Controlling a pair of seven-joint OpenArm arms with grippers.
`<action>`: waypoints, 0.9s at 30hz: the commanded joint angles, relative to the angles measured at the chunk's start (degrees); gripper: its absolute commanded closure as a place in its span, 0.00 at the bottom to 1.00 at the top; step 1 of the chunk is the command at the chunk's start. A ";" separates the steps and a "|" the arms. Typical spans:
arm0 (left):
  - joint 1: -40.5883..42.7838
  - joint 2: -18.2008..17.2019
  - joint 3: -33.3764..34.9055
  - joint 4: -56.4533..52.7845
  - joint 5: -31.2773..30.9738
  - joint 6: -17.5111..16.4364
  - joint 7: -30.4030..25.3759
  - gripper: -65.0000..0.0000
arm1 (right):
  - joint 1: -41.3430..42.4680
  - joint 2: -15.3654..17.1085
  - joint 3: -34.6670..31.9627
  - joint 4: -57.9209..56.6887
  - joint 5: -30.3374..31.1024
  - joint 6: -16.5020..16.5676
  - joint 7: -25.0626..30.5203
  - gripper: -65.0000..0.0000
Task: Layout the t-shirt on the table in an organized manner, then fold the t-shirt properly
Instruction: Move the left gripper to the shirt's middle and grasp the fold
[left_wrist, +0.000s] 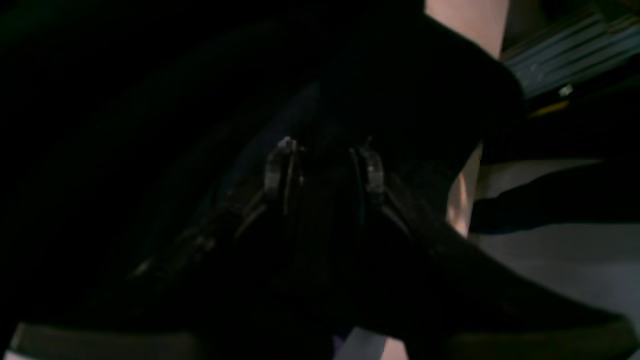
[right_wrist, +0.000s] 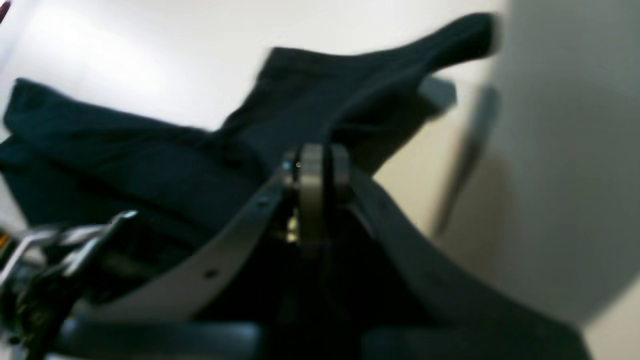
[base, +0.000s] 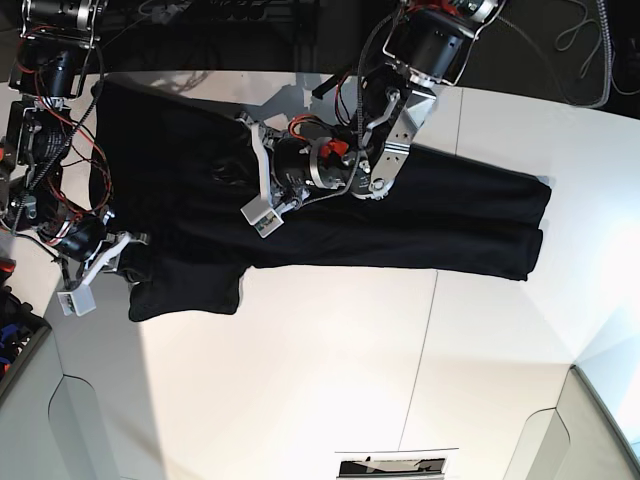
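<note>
The black t-shirt (base: 450, 220) lies spread lengthwise across the far half of the white table (base: 300, 380), plain side up. My left gripper (base: 232, 172) reaches down onto the shirt's left-middle part, where the cloth puckers. In the left wrist view, its fingers (left_wrist: 280, 170) stand a little apart with dark t-shirt (left_wrist: 400, 75) cloth bunched between and around my left gripper (left_wrist: 325, 167). My right gripper (base: 135, 250) is at the shirt's near-left end. In the right wrist view, my right gripper (right_wrist: 315, 160) is shut with a fold of the t-shirt (right_wrist: 150, 160) pinched at its tips.
Thin dark seams cross the table. A bin of coloured items (base: 10, 340) sits off the left edge. A dark slot is cut in the table at the near edge. The table's corner is cut away at the lower right (base: 590, 390). Cables hang behind the far edge.
</note>
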 joint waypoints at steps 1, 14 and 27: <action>-1.31 0.15 0.00 -0.85 1.97 1.36 0.52 0.72 | 0.55 1.09 0.13 1.97 1.55 0.31 0.52 1.00; -2.58 0.33 0.00 -3.52 1.88 1.33 -0.31 0.72 | -19.06 1.07 0.15 19.30 2.32 0.72 0.70 1.00; -2.56 0.28 0.00 2.14 -2.95 -0.54 1.97 0.72 | -21.31 1.05 0.48 21.86 1.90 0.66 0.39 0.47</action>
